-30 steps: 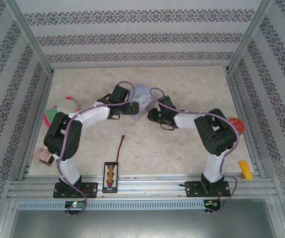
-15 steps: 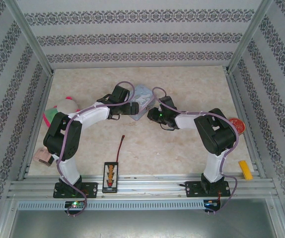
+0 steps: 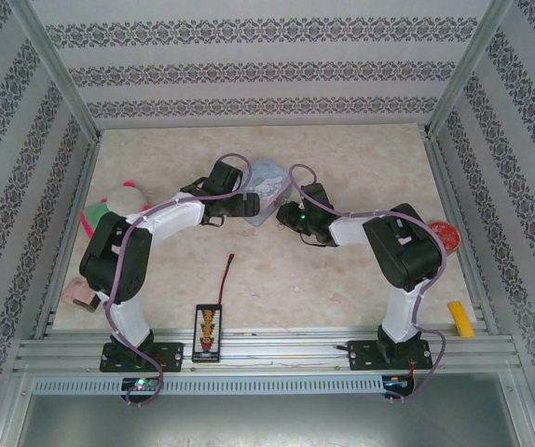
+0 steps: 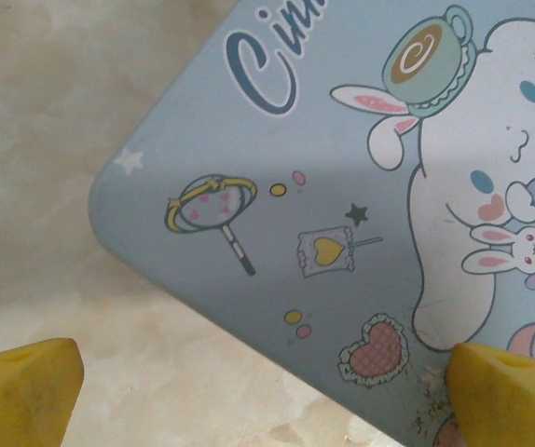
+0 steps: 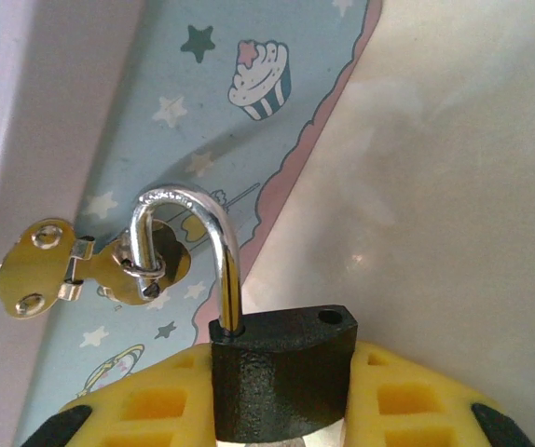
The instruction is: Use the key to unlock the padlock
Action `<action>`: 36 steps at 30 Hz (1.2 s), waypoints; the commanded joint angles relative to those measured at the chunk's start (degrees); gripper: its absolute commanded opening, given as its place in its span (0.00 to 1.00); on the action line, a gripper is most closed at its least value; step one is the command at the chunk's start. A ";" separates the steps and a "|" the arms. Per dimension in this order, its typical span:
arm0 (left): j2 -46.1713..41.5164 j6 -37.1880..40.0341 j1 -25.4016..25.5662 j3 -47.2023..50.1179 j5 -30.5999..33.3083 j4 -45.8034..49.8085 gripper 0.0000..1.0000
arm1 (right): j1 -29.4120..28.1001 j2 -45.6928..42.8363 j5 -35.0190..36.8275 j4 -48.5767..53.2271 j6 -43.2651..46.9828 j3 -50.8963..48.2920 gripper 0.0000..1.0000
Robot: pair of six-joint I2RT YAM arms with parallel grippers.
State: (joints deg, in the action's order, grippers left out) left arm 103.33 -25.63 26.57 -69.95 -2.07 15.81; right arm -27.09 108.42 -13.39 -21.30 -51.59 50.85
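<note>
On the table [image 3: 342,279], midway along and nearer its far edge, sits the blue tin [image 4: 277,186]. The left gripper [image 4: 267,386] hangs released over the tin's corner. The right gripper [image 5: 281,424] grasps the padlock [image 5: 281,368] hooked through the tin's clasp [image 5: 109,265]. The padlock's shackle [image 5: 188,200] looks sprung, so hold the body steady without twisting.
</note>
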 commanded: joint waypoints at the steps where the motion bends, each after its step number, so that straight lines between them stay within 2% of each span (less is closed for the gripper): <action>1: -3.11 -2.28 0.55 0.96 1.32 1.16 0.99 | -0.42 1.92 -1.82 -0.87 -2.07 -1.94 0.00; 6: -3.50 -3.73 0.50 0.57 2.57 -1.75 0.99 | -0.51 2.31 -1.88 -2.42 -2.94 -2.60 0.00; 19: 0.89 -4.08 0.51 -1.29 2.24 -1.94 0.99 | -0.42 3.24 -1.65 -4.79 -4.74 -2.55 0.00; 36: 0.83 -2.95 0.48 0.20 2.94 -0.61 0.99 | 0.28 4.17 -1.47 -6.94 -6.06 -1.55 0.00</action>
State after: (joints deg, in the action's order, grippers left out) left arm 103.90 -28.97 26.57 -69.78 -0.80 14.59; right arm -26.87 109.45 -13.63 -27.44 -56.93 49.23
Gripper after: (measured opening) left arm 0.994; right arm 0.253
